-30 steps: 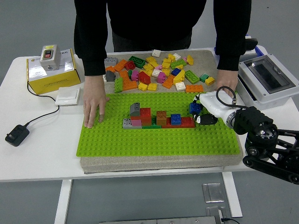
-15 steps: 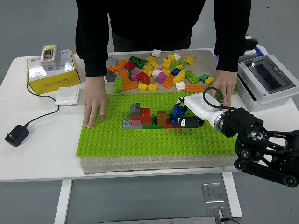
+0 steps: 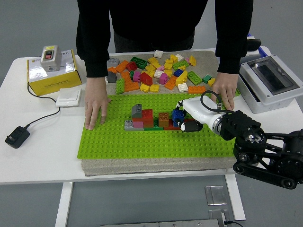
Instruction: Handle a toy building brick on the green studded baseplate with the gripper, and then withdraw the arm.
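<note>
1. The desk point(image 3: 42, 156) is white and carries a grey mat under the green baseplate point(image 3: 142, 142); a person stands at the far side with one hand point(image 3: 96, 108) flat on the plate's left edge and the other hand point(image 3: 224, 91) at its right far corner, seemingly steadying it.
2. The baseplate is a broad, stiff, studded sheet; it looks light and would likely lift or slide if a brick is pulled hard.
3. A loose pile point(image 3: 158, 73) of bricks lies beyond the plate.
4. A low build point(image 3: 151, 119) of grey, pink, red and brown bricks sits mid-plate.
5. The right hand point(image 3: 182, 120) reaches in from the right to the build's right end, its fingers closed around a small blue brick point(image 3: 177, 116) there.
6. That brick is hard, light, smooth plastic, probably slippery on its faces; pinching opposite side walls low down and moving straight up or down should suit the stud friction.
7. The left arm is not visible.
</note>
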